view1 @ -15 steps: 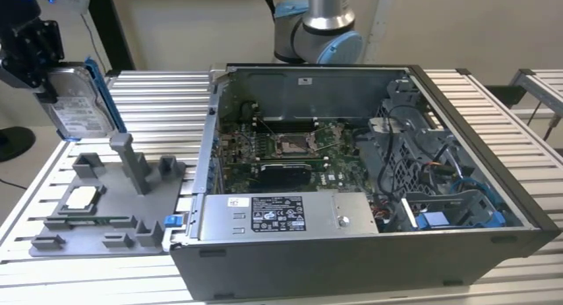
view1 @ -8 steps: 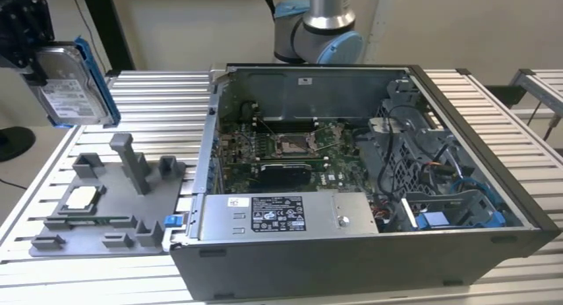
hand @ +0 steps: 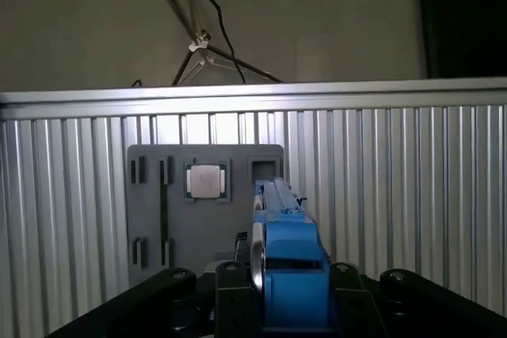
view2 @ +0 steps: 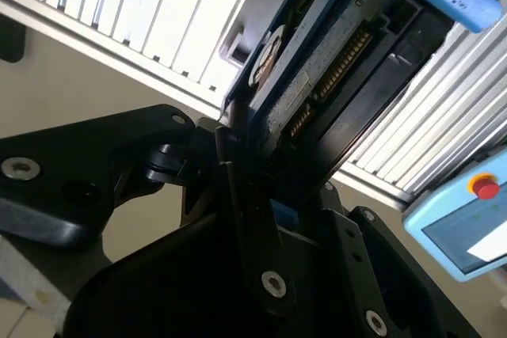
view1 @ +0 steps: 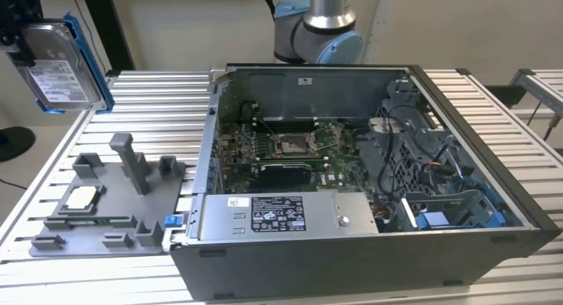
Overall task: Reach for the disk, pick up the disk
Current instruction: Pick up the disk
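My gripper (view2: 273, 195) clamped shut on disk (view1: 57, 68), hanging high above ribbed metal counter (view1: 149, 101). Grey fixture tray (view1: 97, 213), open computer case (view1: 352, 180) sit below. Plain beige wall (view1: 194, 28) behind.

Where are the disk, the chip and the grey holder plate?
the disk (view1: 60, 81), exterior view, on its white label.
the chip (hand: 207, 180), first wrist view, on its top face.
the grey holder plate (hand: 198, 231), first wrist view, on bare surface.
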`<action>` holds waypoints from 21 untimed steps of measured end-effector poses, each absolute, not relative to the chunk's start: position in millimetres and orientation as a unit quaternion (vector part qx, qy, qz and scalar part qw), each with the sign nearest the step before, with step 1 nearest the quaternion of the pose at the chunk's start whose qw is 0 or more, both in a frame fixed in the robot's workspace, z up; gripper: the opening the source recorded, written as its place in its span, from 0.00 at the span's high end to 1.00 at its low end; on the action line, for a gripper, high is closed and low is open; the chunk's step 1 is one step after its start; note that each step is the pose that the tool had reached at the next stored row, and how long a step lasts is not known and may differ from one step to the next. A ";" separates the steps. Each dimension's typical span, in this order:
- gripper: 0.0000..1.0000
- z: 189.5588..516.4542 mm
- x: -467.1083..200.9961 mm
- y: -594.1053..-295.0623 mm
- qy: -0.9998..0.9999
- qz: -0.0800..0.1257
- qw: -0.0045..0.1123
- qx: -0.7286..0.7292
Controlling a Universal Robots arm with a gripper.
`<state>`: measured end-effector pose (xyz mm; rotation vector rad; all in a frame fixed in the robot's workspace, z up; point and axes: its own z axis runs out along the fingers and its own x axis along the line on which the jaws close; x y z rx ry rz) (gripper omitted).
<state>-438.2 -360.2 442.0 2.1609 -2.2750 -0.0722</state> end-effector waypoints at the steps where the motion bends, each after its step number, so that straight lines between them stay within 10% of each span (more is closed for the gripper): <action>1: 1.00 446.7 -438.3 -360.2 -0.725 -0.023 0.002 0.688; 21: 1.00 514.6 -438.2 -360.0 -0.725 -0.022 0.002 0.689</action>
